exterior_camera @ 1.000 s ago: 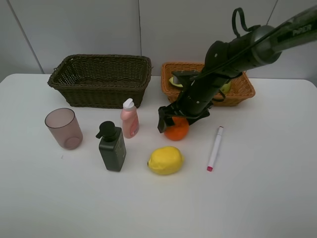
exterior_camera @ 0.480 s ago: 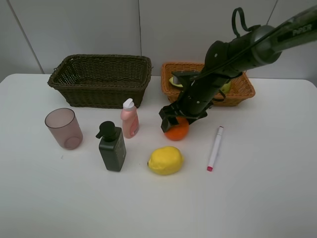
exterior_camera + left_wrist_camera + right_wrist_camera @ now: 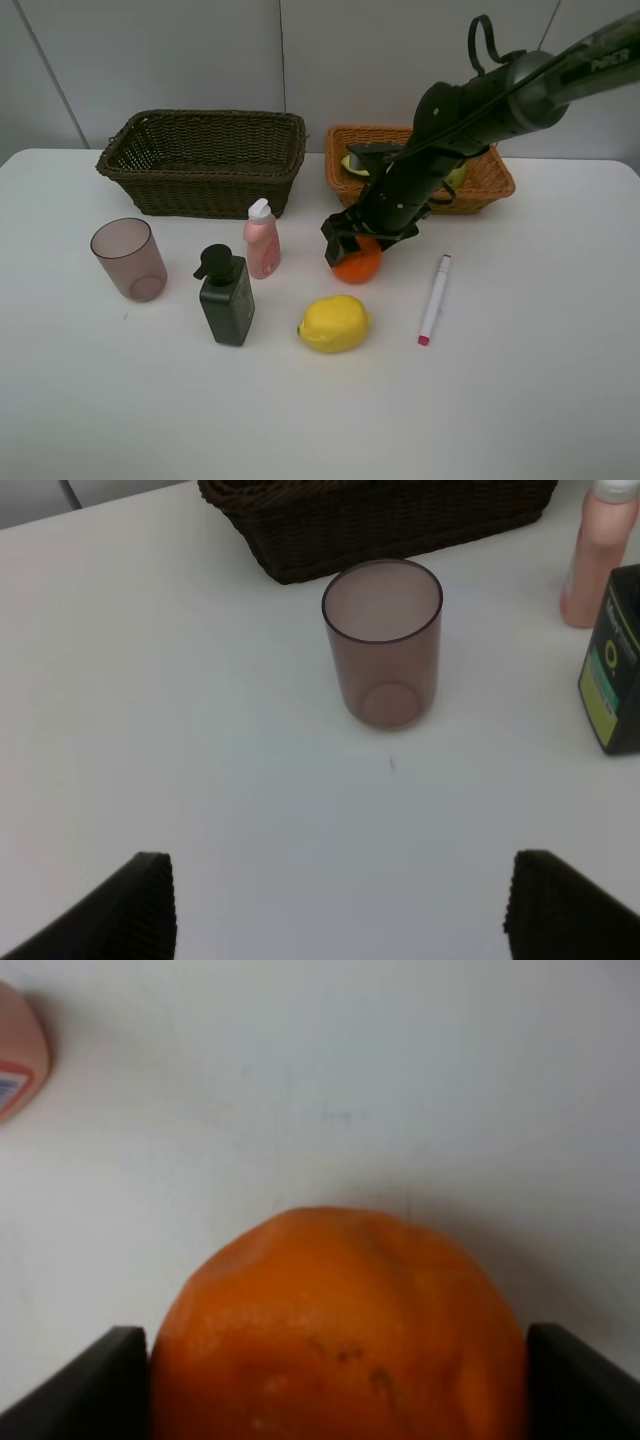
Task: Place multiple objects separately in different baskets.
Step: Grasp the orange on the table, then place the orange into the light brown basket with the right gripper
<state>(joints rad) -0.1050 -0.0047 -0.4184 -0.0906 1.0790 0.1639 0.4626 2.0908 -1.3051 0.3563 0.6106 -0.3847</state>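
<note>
The orange was gripped by the right gripper just in front of the light basket, with fruit already laid inside. The lemon, cup, green bottle, pink bottle and marker were left out. The left gripper was seen open.

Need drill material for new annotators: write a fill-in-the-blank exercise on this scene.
1. The right gripper is shut on the ____.
2. The cup stands upright in front of the ____ brown basket.
3. The pump bottle stands between the cup and the yellow ____.
4. The left gripper is ____ and holds nothing.
Missing words: orange; dark; lemon; open.
</note>
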